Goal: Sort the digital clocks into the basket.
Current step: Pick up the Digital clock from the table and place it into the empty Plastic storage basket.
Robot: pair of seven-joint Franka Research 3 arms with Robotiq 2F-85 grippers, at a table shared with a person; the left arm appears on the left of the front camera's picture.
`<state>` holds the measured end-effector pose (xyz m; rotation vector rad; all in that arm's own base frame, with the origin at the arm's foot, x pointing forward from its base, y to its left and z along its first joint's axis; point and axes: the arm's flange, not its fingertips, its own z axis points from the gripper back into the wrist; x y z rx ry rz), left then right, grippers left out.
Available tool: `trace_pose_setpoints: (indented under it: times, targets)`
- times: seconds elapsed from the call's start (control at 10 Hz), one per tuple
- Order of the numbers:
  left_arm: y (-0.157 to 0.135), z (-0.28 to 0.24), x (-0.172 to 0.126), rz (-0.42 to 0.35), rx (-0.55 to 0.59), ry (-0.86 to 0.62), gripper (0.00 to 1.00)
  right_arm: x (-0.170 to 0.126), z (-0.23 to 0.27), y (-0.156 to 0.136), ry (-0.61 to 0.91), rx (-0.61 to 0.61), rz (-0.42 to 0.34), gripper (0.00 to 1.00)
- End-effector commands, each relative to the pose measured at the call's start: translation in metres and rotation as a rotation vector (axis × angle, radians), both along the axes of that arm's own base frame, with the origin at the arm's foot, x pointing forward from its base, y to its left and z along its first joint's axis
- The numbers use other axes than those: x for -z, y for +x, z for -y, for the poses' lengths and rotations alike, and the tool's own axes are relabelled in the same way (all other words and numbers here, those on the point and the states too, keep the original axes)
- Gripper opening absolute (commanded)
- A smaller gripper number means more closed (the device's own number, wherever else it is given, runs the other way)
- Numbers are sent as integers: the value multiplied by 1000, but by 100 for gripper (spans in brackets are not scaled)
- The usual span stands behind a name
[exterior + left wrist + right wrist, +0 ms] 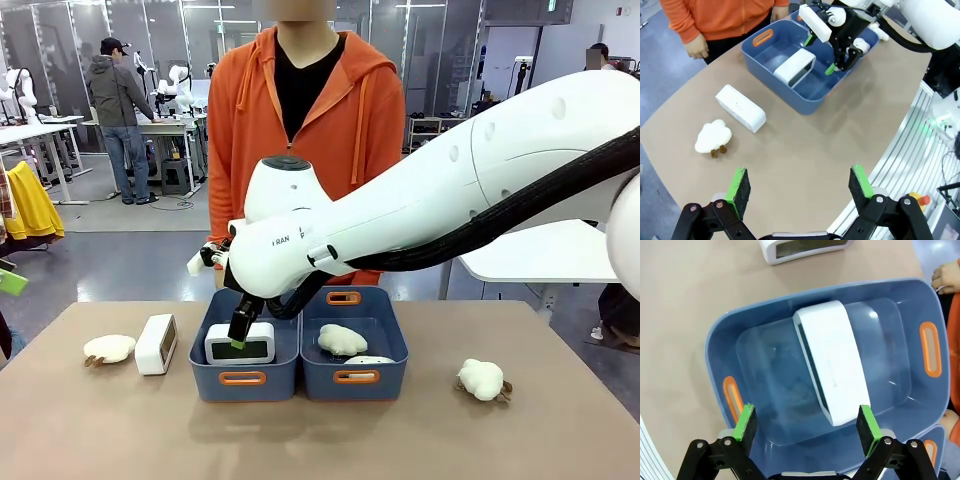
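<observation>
One digital clock [250, 348] [832, 365] [795, 67] lies inside the left dark blue basket [212, 383] [715, 347] [752, 50]. My right gripper [243, 325] [806, 423] [820, 54] hangs open just above it, its green pads apart and clear of the clock. A second digital clock [156, 343] [740, 107] [802, 249] stands on the table left of the basket. My left gripper [799, 185] is open and holds nothing, high over the near left part of the table.
The adjoining blue tub [390, 380] holds a cream plush toy [342, 339]. Two more plush toys lie on the table, one at far left [108, 348] [713, 137] and one at right [482, 379]. A person in an orange hoodie [305, 120] stands at the far edge.
</observation>
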<state>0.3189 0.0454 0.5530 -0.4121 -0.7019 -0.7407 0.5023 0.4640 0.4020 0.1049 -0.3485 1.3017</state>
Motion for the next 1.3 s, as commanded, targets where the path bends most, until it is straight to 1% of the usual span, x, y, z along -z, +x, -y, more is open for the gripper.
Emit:
trace_pose_setpoints:
  times: [0.0, 0.6, 0.7, 0.8, 0.9, 1.0, 1.1, 1.2]
  targets:
    - [1, -1, 1, 5, 25, -14, 100, -2, -3, 2, -2, -1, -1, 100]
    - [1, -1, 1, 5, 25, -14, 100, -2, -2, 1, 4, -1, 1, 100]
    - [1, -1, 1, 5, 25, -14, 100, -35, 32, -5, 71, 9, 17, 100]
    - [1, -1, 1, 5, 25, -14, 100, -59, 78, -10, 121, 37, -11, 100]
    - [1, -1, 1, 5, 25, -14, 100, -73, 124, -15, 249, 59, -75, 100]
    - [1, -1, 1, 5, 25, -14, 100, -82, 161, -21, 300, 98, -75, 100]
    - [1, -1, 1, 5, 25, -14, 100, -92, 195, -32, 334, 148, -92, 100]
    - [1, -1, 1, 5, 25, -14, 100, -97, 232, -37, 342, 258, -88, 100]
